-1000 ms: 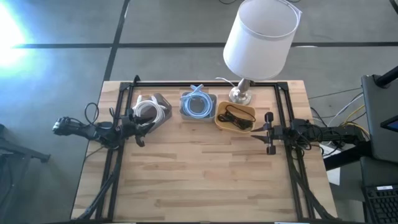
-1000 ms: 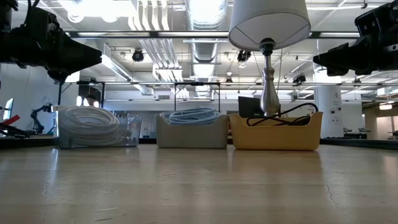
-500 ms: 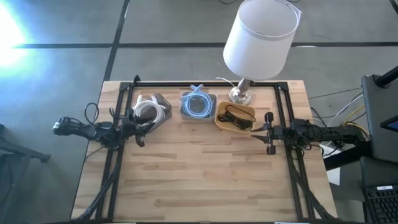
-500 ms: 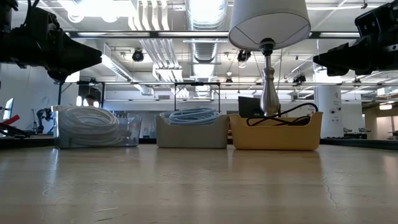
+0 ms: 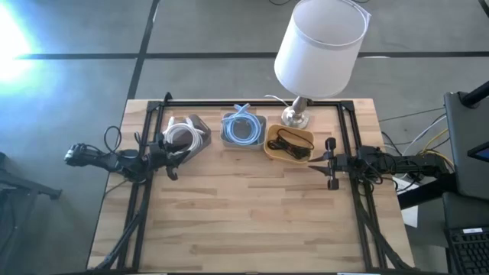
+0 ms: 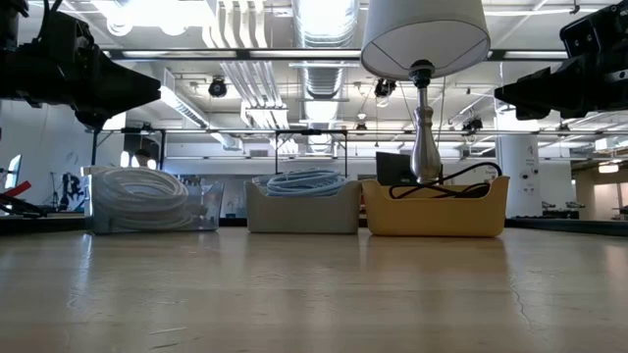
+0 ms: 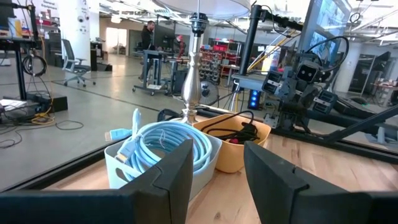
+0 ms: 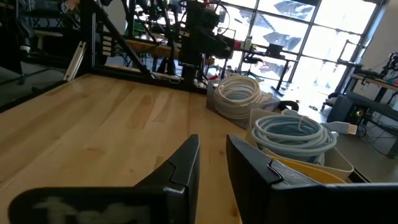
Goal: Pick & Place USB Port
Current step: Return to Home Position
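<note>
Black USB cable (image 5: 290,145) lies loosely coiled inside the yellow bin (image 5: 268,150). It's a dark tangle, poss. more than one cable; can't count strands from above. The bundle's long axis runs diagonally across the bin. In the low view one loop arches above the rim twd the right end. Nothing black lies loose on the table (image 5: 252,221).

Counts: 3 bins in a row along the far side of the table, 1 lamp, 2 arms.
- The yellow bin is the right-hand one.
- The middle pale bin (image 5: 226,139), just beside it, holds a coiled light-blue cable (image 5: 244,130).
- The left clear bin (image 5: 202,124) holds a coiled white cable (image 5: 180,134).

The lamp (image 5: 319,44), white shade on a silver stem, has its base just behind the yellow bin.

Right gripper (image 8: 211,146) sits at the table's right edge near the yellow bin but apart from it. Its arm is stretched roughly level, pointing inward across the table. Fingers are parted by a narrow gap w/ nothing between them.

Left gripper (image 7: 217,155) mirrors it at the left edge, near the clear bin and facing along the bin row. Its gap is somewhat wider, also empty.

In the low view both arms hang high above the tabletop, one at each upper corner.
</note>
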Tool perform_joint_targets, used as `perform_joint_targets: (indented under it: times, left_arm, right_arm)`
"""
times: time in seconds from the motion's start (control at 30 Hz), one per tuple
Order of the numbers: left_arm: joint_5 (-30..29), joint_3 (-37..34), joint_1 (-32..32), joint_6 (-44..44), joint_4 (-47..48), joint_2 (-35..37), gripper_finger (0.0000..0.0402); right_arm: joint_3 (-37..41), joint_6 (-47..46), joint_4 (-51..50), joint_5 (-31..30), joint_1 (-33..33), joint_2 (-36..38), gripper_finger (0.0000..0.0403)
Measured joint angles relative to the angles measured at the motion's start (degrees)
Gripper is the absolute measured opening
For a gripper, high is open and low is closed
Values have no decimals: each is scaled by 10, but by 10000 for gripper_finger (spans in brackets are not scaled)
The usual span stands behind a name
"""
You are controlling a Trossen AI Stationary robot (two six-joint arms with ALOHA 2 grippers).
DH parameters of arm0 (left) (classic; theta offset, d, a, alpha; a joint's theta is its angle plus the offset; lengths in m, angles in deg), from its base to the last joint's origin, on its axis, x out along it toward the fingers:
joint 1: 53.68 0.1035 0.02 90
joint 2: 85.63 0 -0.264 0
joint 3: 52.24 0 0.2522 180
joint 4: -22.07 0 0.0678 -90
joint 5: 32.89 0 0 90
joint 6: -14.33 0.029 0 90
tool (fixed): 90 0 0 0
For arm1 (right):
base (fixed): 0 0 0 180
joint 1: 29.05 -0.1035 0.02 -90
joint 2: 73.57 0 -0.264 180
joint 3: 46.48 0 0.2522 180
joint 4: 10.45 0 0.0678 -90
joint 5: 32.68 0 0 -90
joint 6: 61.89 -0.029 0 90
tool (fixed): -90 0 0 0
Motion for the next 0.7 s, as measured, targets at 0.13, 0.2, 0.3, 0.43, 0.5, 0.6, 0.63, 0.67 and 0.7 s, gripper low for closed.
perform_joint_targets:
  times: [0.13, 0.2, 0.3, 0.43, 0.5, 0.6, 0.63, 0.67, 0.7]
  left_arm:
    - [0, 0, 0, 0, 0, 0, 147]
    - [0, 0, 0, 0, 0, 0, 147]
    - [0, 0, 0, 0, 0, 0, 147]
    - [0, 0, 0, 0, 0, 0, 147]
    - [0, 0, 0, 0, 0, 0, 147]
    - [0, 0, 0, 0, 0, 0, 147]
    - [0, 0, 0, 0, 0, 0, 147]
    - [0, 0, 0, 0, 0, 0, 147]
    - [0, 0, 0, 0, 0, 0, 147]
  right_arm:
    - [0, 0, 0, 0, 0, 0, 84]
    - [0, 0, 0, 0, 0, 0, 86]
    - [0, 0, 0, 0, 0, 0, 89]
    - [0, 0, 0, 0, 0, 0, 91]
    - [0, 0, 0, 0, 0, 0, 90]
    - [0, 0, 0, 0, 0, 0, 85]
    - [0, 0, 0, 0, 0, 0, 83]
    - [0, 0, 0, 0, 0, 0, 81]
    - [0, 0, 0, 0, 0, 0, 79]
